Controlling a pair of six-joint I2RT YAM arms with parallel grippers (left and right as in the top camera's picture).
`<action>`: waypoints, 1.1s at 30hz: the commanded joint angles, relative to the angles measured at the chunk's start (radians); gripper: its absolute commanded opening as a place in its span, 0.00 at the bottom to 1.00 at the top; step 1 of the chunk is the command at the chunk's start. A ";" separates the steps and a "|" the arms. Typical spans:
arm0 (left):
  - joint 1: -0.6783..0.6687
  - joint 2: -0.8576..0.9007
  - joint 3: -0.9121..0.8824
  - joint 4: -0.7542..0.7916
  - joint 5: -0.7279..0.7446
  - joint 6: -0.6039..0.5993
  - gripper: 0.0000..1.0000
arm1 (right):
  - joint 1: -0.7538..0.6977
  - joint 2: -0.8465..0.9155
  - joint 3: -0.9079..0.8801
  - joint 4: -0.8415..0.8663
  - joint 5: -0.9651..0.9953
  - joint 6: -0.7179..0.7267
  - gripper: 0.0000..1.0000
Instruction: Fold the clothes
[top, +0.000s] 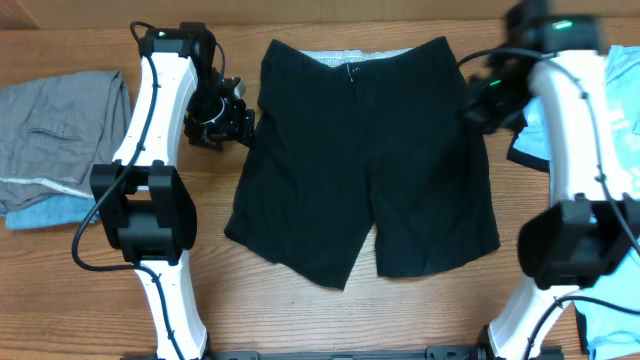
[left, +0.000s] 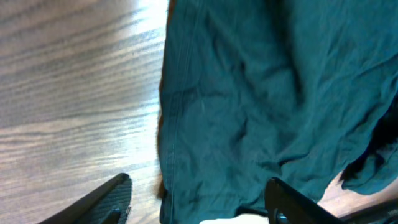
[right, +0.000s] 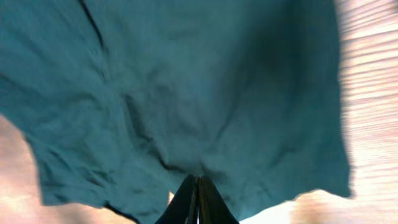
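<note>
The black shorts (top: 365, 160) lie spread flat in the middle of the wooden table, with the pale grey inner waistband (top: 355, 56) at the far edge and the legs toward me. My left gripper (top: 225, 120) is open beside the shorts' left edge near the waist. In the left wrist view its fingers (left: 199, 196) straddle the side edge of the shorts (left: 261, 93). My right gripper (top: 478, 100) is at the shorts' right edge. In the right wrist view its fingers (right: 198, 186) are closed together, empty above the fabric of the shorts (right: 186, 81).
A grey garment (top: 60, 125) lies on a blue piece (top: 50, 212) at the table's left side. A light blue T-shirt (top: 625, 110) lies at the right, partly under the right arm. More light blue cloth (top: 610, 325) shows at the bottom right.
</note>
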 joint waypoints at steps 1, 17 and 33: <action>-0.008 -0.029 0.011 0.043 0.061 0.028 0.63 | 0.071 -0.003 -0.196 0.143 0.008 0.030 0.04; -0.153 -0.027 0.011 0.557 -0.070 0.142 0.06 | -0.227 -0.018 -0.237 0.276 0.041 0.099 0.70; -0.151 0.199 0.011 1.126 -0.212 0.198 0.96 | -0.460 -0.018 -0.237 0.280 0.040 0.099 1.00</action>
